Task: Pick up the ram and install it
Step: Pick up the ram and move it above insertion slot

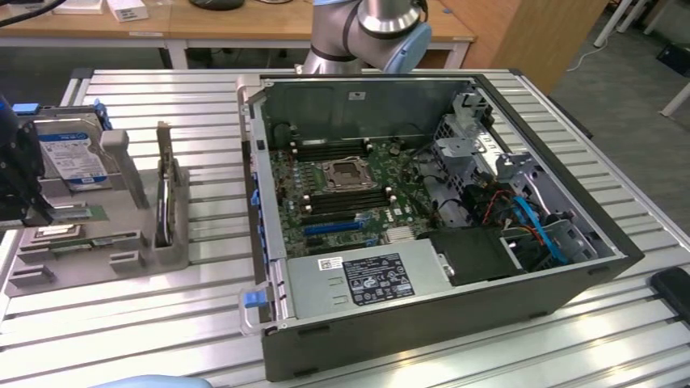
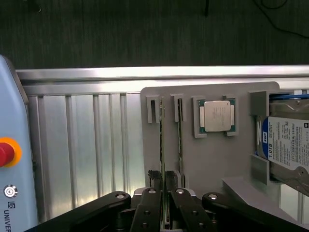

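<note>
The ram (image 2: 162, 140) is a thin green stick held in my gripper above the grey parts tray (image 2: 212, 164). My gripper (image 2: 162, 181) is over its near end. The two black fingers (image 2: 154, 180) press on either side of the stick, so the gripper is shut on it. A second stick (image 2: 180, 135) stands in a slot of the tray. In the exterior view my gripper (image 1: 32, 218) hangs over the tray (image 1: 65, 279) at the far left, well apart from the open computer case (image 1: 431, 202).
A silver CPU chip (image 2: 217, 116) and a hard drive (image 2: 289, 145) lie in the tray beside the second stick. A taller grey holder (image 1: 161, 210) stands between tray and case. The motherboard (image 1: 345, 190) lies open inside the case. A pendant with a red button (image 2: 5, 152) sits nearby.
</note>
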Robot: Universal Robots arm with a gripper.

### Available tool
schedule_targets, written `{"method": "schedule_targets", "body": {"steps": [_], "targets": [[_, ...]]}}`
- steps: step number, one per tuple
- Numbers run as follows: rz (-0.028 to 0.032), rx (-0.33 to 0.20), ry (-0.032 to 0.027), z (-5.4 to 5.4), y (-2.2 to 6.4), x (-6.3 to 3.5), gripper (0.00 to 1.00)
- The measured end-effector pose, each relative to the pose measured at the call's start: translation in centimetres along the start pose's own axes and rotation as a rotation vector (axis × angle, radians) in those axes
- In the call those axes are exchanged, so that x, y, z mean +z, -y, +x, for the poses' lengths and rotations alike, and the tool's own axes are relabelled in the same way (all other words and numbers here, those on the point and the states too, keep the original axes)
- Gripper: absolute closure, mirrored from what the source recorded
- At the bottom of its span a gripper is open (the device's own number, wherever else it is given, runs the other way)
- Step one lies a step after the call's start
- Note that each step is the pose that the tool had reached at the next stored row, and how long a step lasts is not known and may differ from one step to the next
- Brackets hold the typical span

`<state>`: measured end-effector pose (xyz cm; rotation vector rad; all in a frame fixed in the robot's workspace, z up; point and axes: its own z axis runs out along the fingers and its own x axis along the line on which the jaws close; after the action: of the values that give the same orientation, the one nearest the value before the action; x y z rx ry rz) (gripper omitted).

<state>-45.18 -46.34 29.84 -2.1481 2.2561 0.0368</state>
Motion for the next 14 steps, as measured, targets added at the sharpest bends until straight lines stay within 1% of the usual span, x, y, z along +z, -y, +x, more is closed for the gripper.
{"method": "schedule_targets", "body": {"steps": [7, 14], "targets": [[-0.0001, 0.000, -0.0001, 0.00, 0.00, -0.03, 0.86], [-0.0001, 0.000, -0.0002, -0.02, 0.00, -0.68, 0.86]]}}
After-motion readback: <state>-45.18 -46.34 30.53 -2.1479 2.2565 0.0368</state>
